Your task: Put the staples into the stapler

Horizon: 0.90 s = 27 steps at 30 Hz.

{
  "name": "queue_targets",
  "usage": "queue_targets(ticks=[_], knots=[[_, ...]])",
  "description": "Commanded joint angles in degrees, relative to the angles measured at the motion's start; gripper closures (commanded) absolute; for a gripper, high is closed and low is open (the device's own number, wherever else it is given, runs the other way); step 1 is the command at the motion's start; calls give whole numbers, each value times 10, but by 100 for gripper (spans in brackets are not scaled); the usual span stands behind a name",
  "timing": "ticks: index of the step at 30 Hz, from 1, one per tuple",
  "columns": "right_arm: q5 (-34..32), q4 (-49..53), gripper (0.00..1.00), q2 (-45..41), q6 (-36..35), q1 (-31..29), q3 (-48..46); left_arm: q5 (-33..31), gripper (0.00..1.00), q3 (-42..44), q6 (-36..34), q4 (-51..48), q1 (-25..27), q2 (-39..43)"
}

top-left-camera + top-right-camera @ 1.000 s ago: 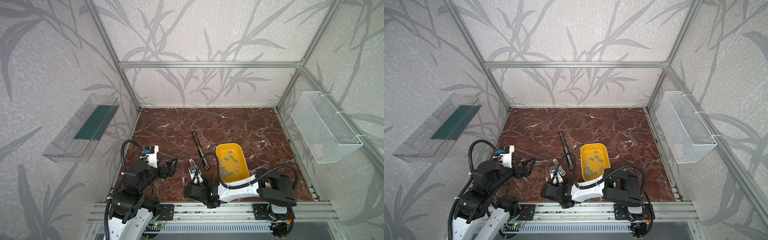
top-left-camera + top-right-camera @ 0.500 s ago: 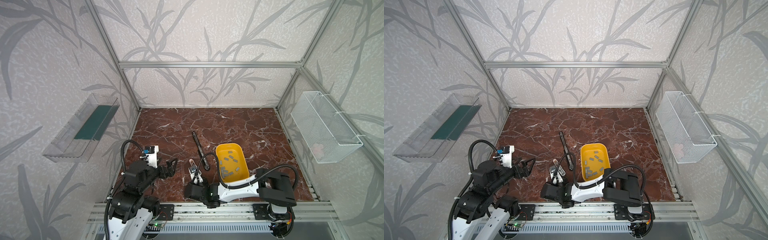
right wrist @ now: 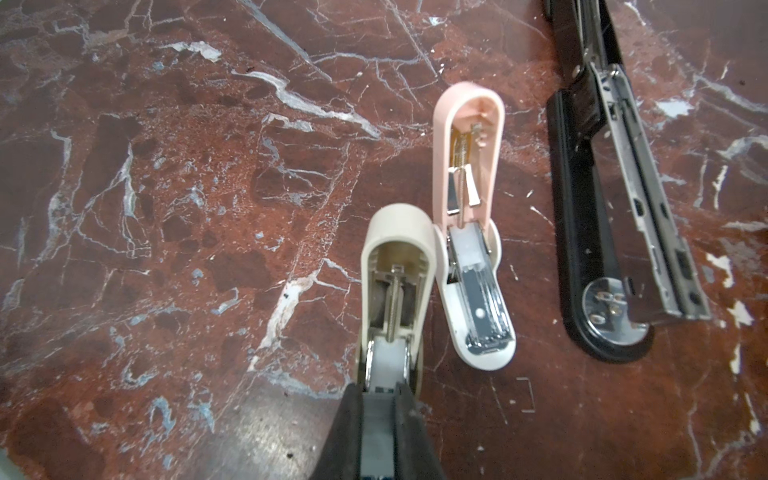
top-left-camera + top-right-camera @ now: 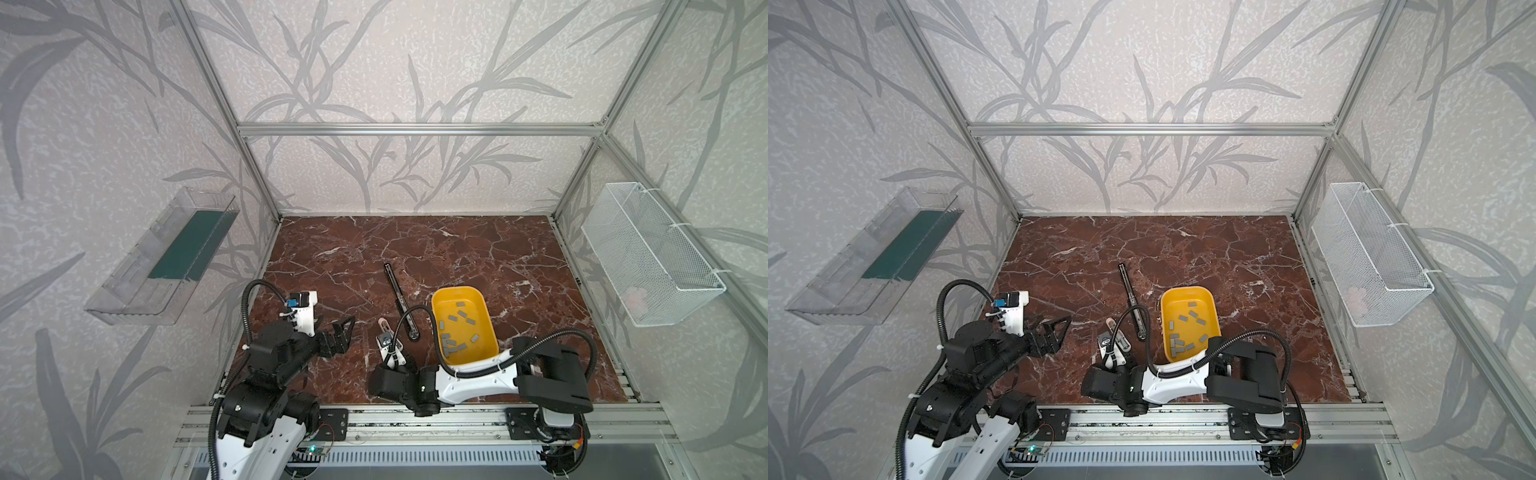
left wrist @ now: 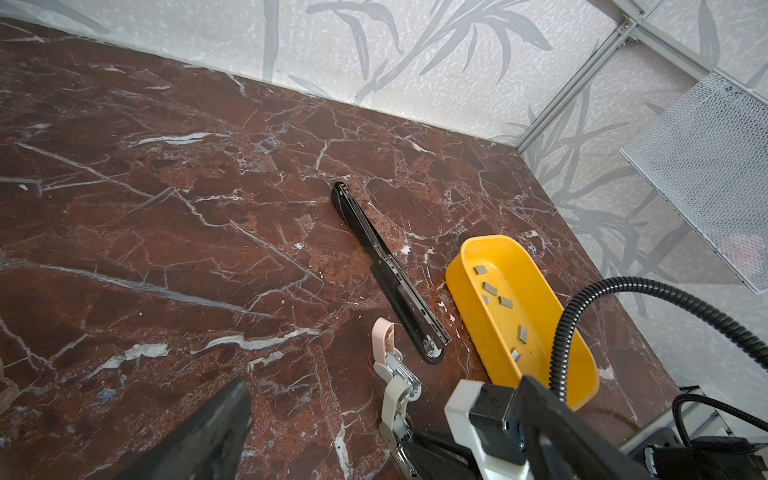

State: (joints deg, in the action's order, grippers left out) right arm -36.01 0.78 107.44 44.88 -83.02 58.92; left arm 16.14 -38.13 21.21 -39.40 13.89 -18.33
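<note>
Lengthwise front-to-back, beige stapler (image 3: 395,266), apparently unfolded, gripped by right end effector (image 3: 380,401)

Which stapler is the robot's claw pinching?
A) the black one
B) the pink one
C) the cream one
C: the right gripper is shut on the cream stapler, while the pink stapler and the black stapler lie free beside it.

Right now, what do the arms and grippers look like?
The left arm and right arm both have black joint housings, white link shells and a black ribbed hose. The left gripper and right gripper have black fingers. A white camera block with blue plug tops the left wrist.
</note>
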Motion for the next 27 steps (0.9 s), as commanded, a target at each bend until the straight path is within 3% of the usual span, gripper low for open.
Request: queue_targets(ticks=[1, 27], knots=[[-13, 14, 92, 4, -4, 3, 3, -8, 1, 1, 7, -7, 3, 6], [-25, 30, 92, 11, 23, -21, 2, -8, 1, 0, 6, -8, 3, 7]])
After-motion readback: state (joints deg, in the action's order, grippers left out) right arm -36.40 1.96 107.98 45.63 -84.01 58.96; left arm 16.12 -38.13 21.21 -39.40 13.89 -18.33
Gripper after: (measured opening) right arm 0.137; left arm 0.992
